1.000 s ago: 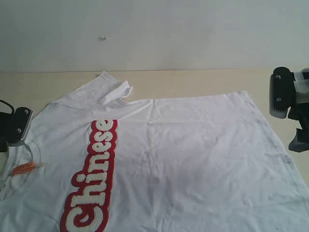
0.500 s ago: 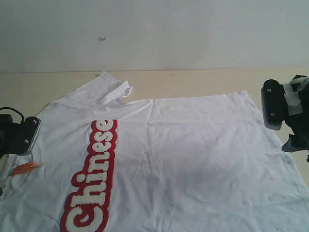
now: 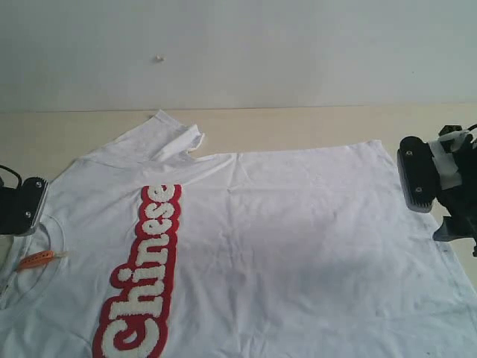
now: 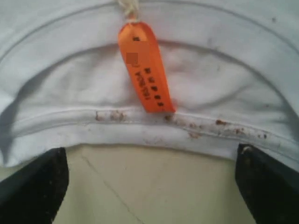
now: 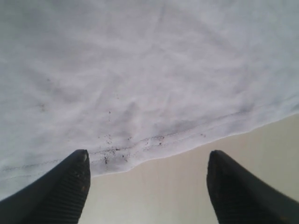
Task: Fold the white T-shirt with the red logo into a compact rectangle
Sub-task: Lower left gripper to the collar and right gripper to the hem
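Left end effector agape over beige table; perhaps wall behind.

White T-shirt flat on table

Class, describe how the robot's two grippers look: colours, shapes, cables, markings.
Both are black. The left gripper has a blocky finger with small screws and a black cable behind. The right gripper carries white parts behind its fingers; its fingertips taper, with ribbed inner faces.
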